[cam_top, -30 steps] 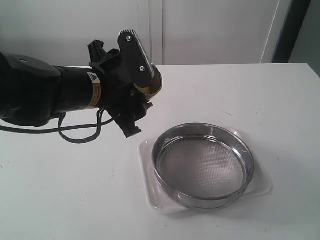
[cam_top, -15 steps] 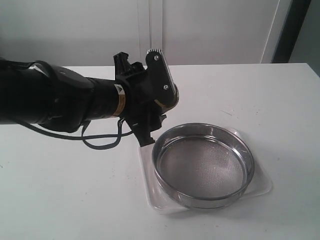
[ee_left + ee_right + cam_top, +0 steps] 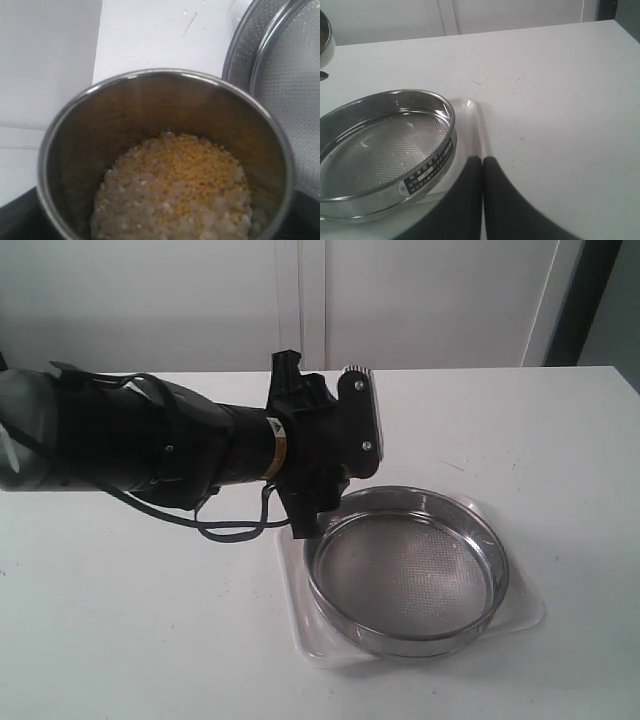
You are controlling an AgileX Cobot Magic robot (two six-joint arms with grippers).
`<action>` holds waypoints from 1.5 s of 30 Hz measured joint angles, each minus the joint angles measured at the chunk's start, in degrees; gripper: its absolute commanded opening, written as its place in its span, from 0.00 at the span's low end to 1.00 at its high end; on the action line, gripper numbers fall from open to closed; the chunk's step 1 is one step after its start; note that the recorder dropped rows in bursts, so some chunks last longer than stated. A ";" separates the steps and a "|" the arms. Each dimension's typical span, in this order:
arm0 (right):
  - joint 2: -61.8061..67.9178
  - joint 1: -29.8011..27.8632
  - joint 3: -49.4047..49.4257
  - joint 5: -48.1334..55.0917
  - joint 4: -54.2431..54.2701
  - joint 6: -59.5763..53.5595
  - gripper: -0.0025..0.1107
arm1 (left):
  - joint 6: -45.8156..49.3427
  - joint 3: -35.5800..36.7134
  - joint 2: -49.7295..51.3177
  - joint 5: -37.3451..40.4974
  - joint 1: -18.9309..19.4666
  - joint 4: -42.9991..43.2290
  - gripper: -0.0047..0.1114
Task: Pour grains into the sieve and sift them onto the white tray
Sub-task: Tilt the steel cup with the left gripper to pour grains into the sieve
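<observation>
**A:** Now that the left arm has swept in from the upper left of the exterior view, where does the cup point(image 3: 165, 107) stand?

**B:** Right at the upper-left edge of the sieve point(image 3: 420, 645), near the middle of the frame. A second ago it hung well apart from that rim, over the bare surface point(image 3: 150, 640). Now the left fingers point(image 3: 362, 425) overlap the rim.

**A:** And the hold?

**B:** Unchanged. The left fingers are spread wide around the cup's wall and clamp it. The cup is not tipped enough to spill, so the grains point(image 3: 175, 195), yellow heaped on paler ones, all lie in its bottom.

**A:** Anything in the sieve yet?

**B:** No, the mesh is bare. The sieve sits as before on the white tray point(image 3: 527, 608), in the lower right of the frame, and neither has shifted.

**A:** The other arm?

**B:** The right fingers point(image 3: 467, 200) are pressed together and empty, near the tray's edge.

**A:** So what does that mean?

**B:** I judge the carry nearly over and the pour not begun. The cup probably needs to come a little further over the mesh before it tips, or grains may fall past the rim onto the tray unsifted.
</observation>
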 measured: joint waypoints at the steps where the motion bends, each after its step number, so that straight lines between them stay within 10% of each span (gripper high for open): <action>1: 0.00 0.00 0.00 0.00 0.00 0.00 0.02 | 0.95 -0.46 0.25 0.57 -0.48 0.11 0.04; 45: 0.00 0.00 0.00 0.00 0.00 0.00 0.02 | 37.51 -2.10 7.09 4.59 -3.74 0.11 0.04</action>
